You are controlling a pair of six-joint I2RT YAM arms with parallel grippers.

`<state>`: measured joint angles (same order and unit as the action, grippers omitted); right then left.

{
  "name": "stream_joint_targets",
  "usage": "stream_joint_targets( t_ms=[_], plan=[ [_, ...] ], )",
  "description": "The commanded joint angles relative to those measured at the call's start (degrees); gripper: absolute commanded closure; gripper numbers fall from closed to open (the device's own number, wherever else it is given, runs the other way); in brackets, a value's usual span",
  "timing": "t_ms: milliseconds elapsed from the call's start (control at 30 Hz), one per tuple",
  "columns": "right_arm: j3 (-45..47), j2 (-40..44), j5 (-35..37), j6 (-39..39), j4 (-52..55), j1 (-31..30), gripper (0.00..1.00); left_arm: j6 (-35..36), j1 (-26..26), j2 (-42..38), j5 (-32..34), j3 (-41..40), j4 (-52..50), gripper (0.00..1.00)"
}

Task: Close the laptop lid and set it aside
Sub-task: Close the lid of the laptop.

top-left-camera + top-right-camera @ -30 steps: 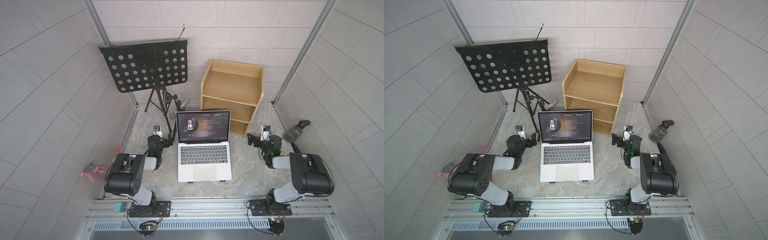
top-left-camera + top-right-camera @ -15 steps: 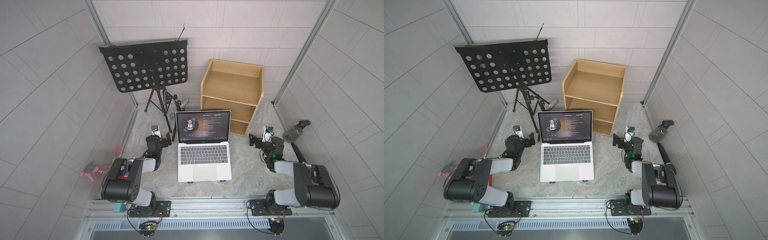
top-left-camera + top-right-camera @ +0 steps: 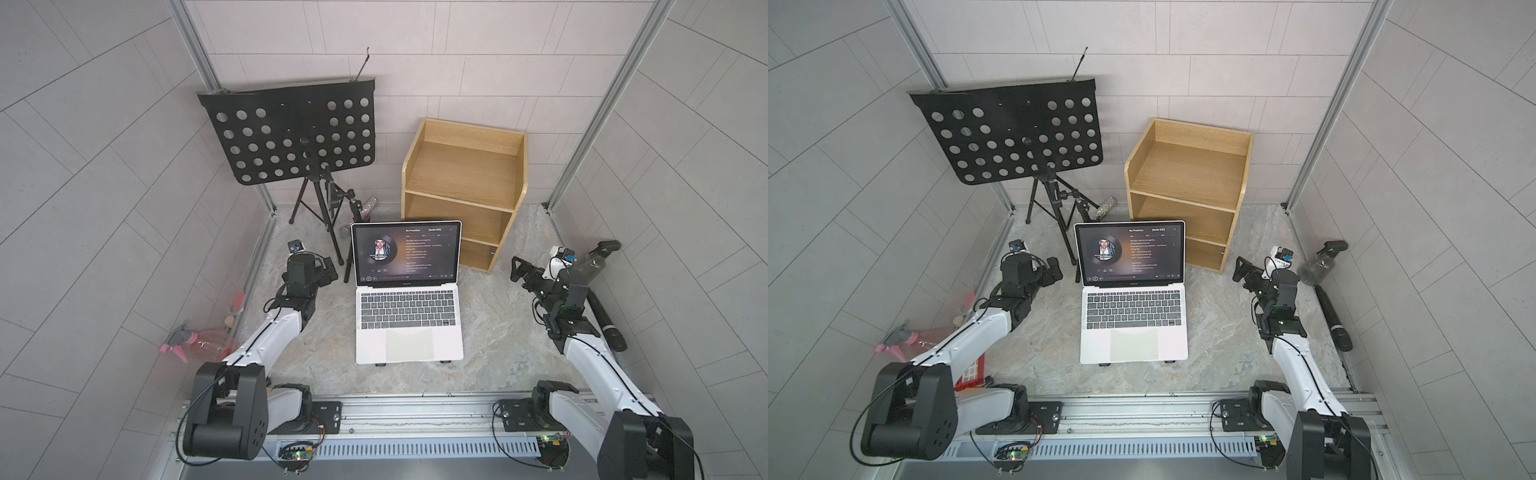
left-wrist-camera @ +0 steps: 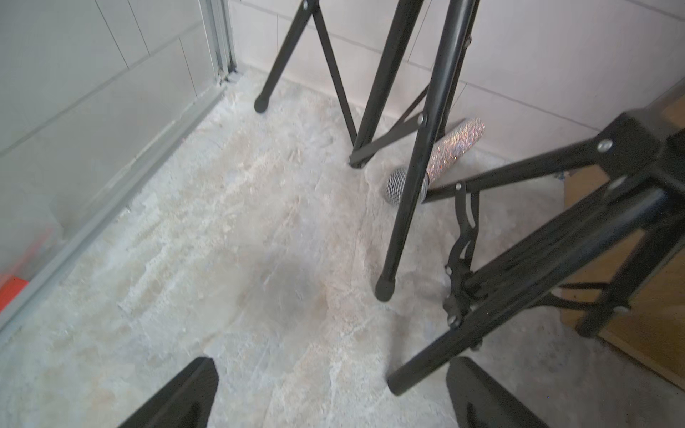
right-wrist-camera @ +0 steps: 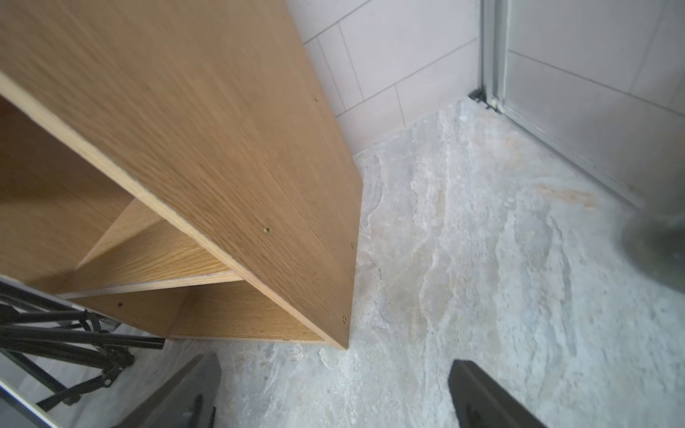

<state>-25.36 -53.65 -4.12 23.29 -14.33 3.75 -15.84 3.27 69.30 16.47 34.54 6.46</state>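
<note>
Both top views: slim silver-white laptop (image 3: 409, 332) sits centre frame on the marbled grey tabletop (image 3: 494, 332). It is raised on a black folding stand (image 3: 380, 364) whose feet show under its front edge. The laptop lid (image 3: 406, 254) is up, about upright, not closed. Its screen is lit with a dark music-player page and faces the rail at the bottom of the frame.

Left hand (image 3: 328, 270) hovers just left of the lid's lower corner and is not touching it. Its fingers are spread wide and it holds nothing. Left wrist view confirms this: two black fingertips (image 4: 185, 392) stand far apart with bare tabletop between them.

Right hand (image 3: 517, 270) is at right of frame, well apart from the laptop, level with the lid. It is also spread wide and empty. In the right wrist view only tabletop lies between its fingers (image 5: 482, 392).

Around the laptop:
- Black perforated music stand on a tripod (image 3: 291, 133), upper left. One tripod leg comes down between the left hand and the lid.
- Light wooden open shelf unit (image 3: 461, 174), behind the lid at upper centre-right.
- Glitter-covered microphone with a mesh head (image 4: 456, 148) lies on the tabletop among the tripod legs.
- Clear grey spray bottle (image 3: 594, 259) stands just beyond the right hand at right.
- Black microphone (image 3: 606, 320) lies below that bottle along the right wall.
- Pink spray bottle (image 3: 195, 340) shows at the left, apparently behind the translucent side panel.
</note>
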Motion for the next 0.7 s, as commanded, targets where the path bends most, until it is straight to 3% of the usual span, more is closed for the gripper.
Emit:
stream_joint_targets(
  t_ms=[0,200,400,667],
  plan=[
    [0.6,4.2,-2.8,6.7,4.1,-0.1,0.0,-4.1,-0.1,-3.2,-6.1,0.0,-4.1,0.0],
    [0.7,9.8,-18.4,6.8,3.9,0.0,0.0,-7.9,-0.1,-7.0,-19.0,-1.6,-3.1,0.0],
    [0.2,6.8,-31.8,9.6,-2.0,-0.7,0.0,-12.9,-0.1,-10.7,-27.6,-2.0,-4.3,0.0],
    [-4.0,-0.1,-39.4,8.1,-5.8,-8.0,0.0,-17.1,-0.1,-17.3,-34.2,-3.2,-2.9,0.0]
  ],
)
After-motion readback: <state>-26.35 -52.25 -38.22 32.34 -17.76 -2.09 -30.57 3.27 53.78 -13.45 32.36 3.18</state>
